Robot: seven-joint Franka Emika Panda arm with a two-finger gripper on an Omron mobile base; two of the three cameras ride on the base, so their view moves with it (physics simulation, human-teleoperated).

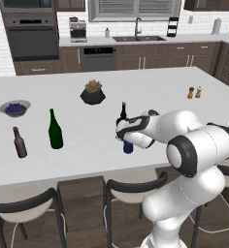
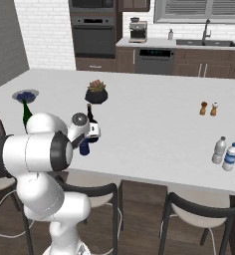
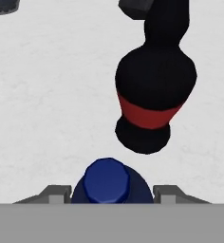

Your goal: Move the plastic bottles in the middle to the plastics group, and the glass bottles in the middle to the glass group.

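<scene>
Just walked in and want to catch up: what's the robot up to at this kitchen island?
The arm is reaching down over the dark blue bottle on the white island counter, its gripper closed around the bottle, a finger on either side. The dark red-labelled bottle stands just beyond. A green bottle and a brown bottle stand to the left; two clear plastic bottles wait far right.

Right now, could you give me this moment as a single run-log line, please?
phase: grasp | gripper: shut on dark blue bottle | red-labelled bottle: upright just beyond | island counter: both standing on it
</scene>
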